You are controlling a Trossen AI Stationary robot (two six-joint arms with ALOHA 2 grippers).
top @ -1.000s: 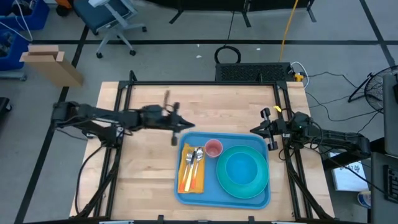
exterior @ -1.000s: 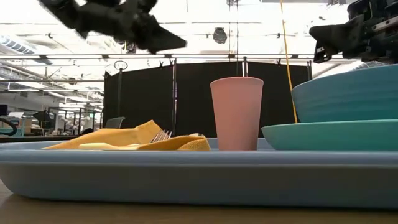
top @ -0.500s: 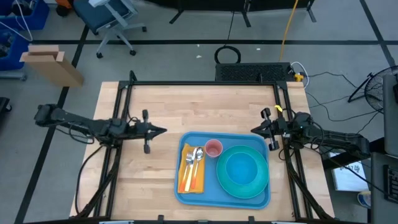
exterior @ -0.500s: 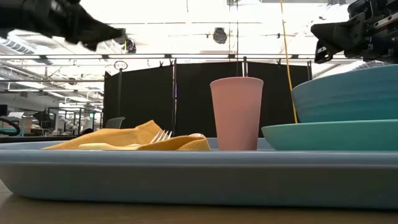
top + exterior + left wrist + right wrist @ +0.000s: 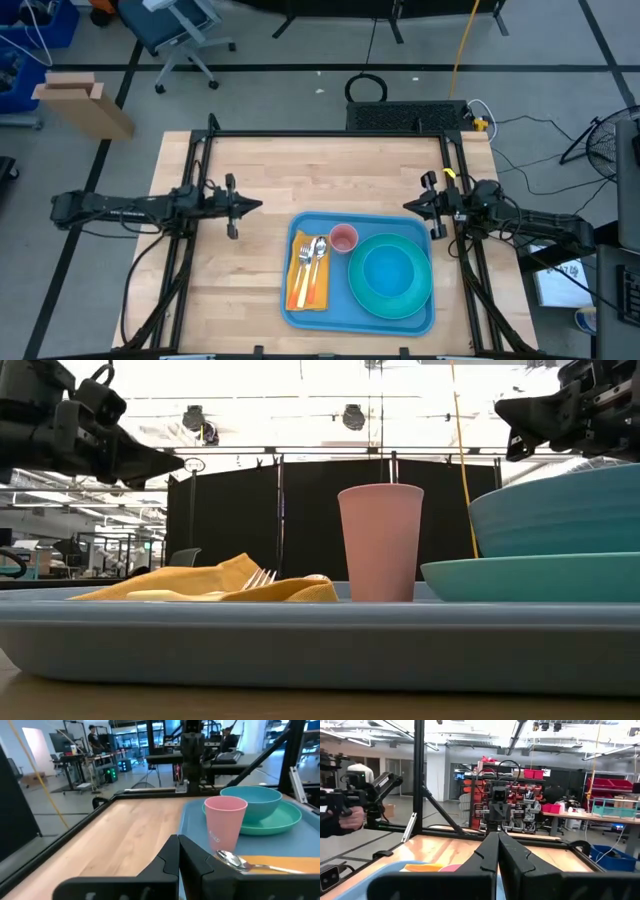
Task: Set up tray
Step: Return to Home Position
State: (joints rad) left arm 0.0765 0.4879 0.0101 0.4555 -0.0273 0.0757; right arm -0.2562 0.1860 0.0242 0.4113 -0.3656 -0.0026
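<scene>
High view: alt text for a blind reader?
A blue tray on a wooden table holds a yellow napkin with cutlery, a pink cup and a teal bowl on a teal plate. The left gripper and right gripper hang shut at the table's sides, clear of it.

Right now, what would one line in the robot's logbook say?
tray: cup, bowl on plate, cutlery on napkin | left pincer: shut, empty, left of tray | right pincer: shut, empty, by tray's far-right corner

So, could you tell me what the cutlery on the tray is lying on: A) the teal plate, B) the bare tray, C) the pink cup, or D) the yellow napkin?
D: in the high view the cutlery lies on the yellow napkin, on the tray beside the pink cup.
</scene>
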